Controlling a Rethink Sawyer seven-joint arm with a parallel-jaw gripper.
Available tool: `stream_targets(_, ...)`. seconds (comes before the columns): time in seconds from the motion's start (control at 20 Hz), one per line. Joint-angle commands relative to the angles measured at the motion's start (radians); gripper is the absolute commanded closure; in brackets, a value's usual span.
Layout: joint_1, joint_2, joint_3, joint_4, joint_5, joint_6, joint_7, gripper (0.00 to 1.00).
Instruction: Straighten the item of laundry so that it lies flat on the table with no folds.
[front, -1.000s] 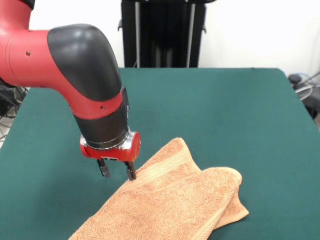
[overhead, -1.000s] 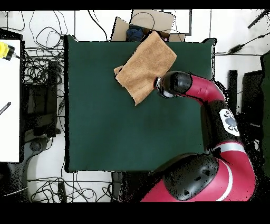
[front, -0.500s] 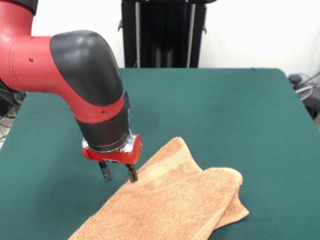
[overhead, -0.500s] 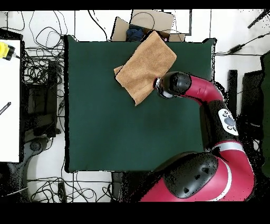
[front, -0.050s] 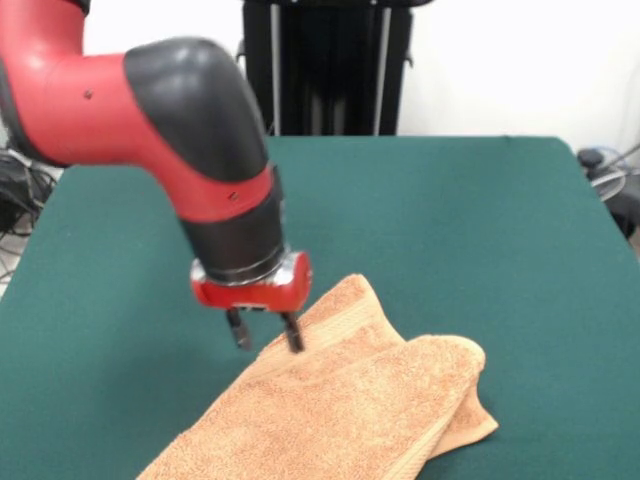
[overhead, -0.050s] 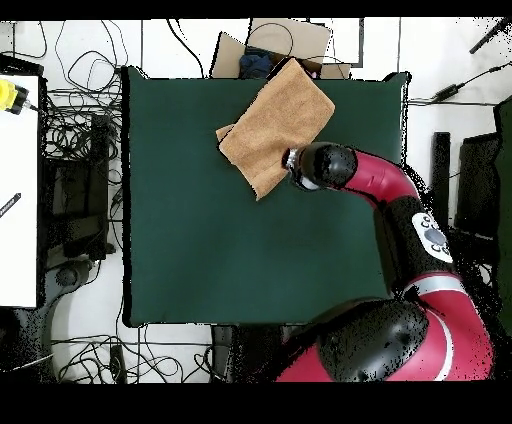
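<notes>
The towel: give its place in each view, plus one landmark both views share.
Front view: the towel lies folded at bottom centre, running off the lower edge.
Overhead view: the towel lies at the table's top edge, right of centre.
Shared landmark: the gripper, at the towel's edge in both.

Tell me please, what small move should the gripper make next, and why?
Probably move, still open, right and back in the front view towards the towel's far corner. The open gripper hangs just over the towel's edge, and the towel lies folded double on the table, so a layer must be lifted.
</notes>
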Motion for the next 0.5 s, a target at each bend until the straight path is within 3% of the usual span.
stream_targets(0.05, 0.007, -0.103, 0.111, 0.26, 0.068, -0.116, 0.219, 0.0)
stream_targets(0.5, 0.055, -0.112, 0.055, 0.234, 0.123, -0.104, 0.162, 0.0)
